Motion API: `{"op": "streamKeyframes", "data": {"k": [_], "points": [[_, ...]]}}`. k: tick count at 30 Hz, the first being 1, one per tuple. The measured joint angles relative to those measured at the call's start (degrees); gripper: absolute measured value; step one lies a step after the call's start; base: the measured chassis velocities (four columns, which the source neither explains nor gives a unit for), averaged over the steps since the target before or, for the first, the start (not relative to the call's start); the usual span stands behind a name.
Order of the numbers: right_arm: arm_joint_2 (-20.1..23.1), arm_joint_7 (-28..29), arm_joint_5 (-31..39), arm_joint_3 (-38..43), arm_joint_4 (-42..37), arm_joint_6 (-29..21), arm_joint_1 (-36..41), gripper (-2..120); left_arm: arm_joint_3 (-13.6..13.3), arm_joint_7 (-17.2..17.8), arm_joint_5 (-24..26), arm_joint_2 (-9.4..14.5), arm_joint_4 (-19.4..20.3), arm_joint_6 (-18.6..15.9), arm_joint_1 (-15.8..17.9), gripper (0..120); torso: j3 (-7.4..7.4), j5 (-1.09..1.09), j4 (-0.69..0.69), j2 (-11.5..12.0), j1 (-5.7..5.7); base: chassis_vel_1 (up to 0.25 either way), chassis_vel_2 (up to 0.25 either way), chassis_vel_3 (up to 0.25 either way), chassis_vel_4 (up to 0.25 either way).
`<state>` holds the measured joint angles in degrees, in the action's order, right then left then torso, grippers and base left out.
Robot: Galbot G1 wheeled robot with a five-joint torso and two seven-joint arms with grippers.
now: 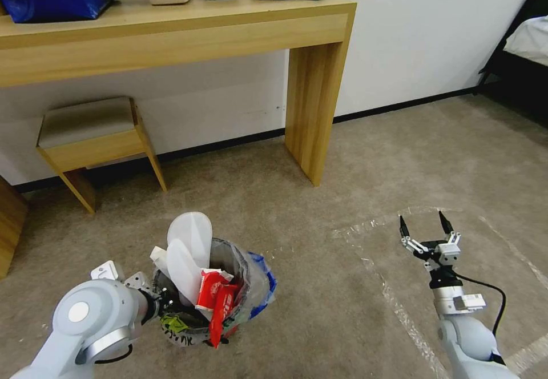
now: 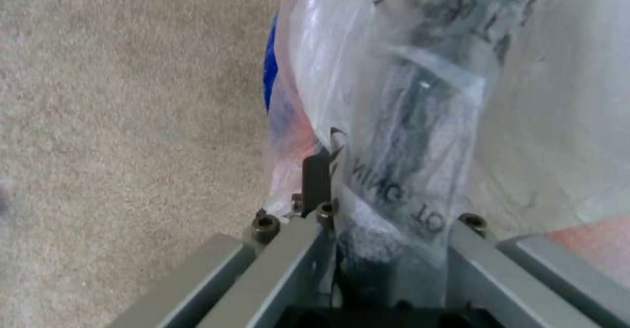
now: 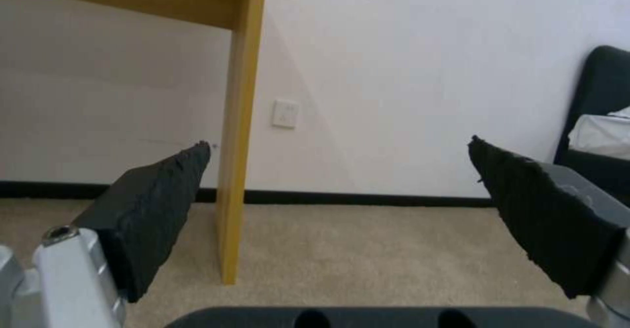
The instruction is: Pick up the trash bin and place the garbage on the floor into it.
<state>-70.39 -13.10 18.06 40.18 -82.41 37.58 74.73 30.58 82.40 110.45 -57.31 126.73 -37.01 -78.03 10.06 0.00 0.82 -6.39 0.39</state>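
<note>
The trash bin (image 1: 242, 279), lined with a crinkled clear bag and marked with black scribbles, is low at my front left over the floor (image 1: 342, 196). My left gripper (image 1: 155, 300) is shut on its near rim; in the left wrist view one finger (image 2: 317, 180) presses the bag-covered wall (image 2: 407, 136). Garbage fills the bin: two white slipper soles (image 1: 191, 248) stick up beside a red wrapper (image 1: 218, 305). My right gripper (image 1: 423, 226) hangs open above the taped carpet, its pads (image 3: 157, 210) wide apart with nothing between them. Whether the bin rests on the carpet I cannot tell.
A wooden desk (image 1: 171, 31) with food containers stands along the wall, its leg (image 1: 314, 111) ahead. A low stool (image 1: 91, 133) sits under it at left. A bed (image 1: 528, 42) is at far right. Whitish tape lines (image 1: 394, 299) cross the carpet near my right arm.
</note>
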Motion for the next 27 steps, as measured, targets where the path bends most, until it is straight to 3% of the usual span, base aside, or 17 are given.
{"op": "streamKeyframes", "data": {"k": [14,27], "points": [[-1.55,-0.39,-1.42,-0.04,0.78,0.88,1.04,100,-2.23,-0.8,-2.45,-0.76,-7.18,-0.31,1.48,0,0.0,-0.01,0.0,0.0,0.0,0.0,0.0,0.0,0.0],[-1.85,-0.7,-1.43,-0.32,1.76,1.11,1.04,100,-2.71,-2.82,-4.2,-1.18,-10.11,-1.16,1.98,0,0.0,0.0,0.0,0.0,0.0,0.0,0.0,0.0,0.0]]}}
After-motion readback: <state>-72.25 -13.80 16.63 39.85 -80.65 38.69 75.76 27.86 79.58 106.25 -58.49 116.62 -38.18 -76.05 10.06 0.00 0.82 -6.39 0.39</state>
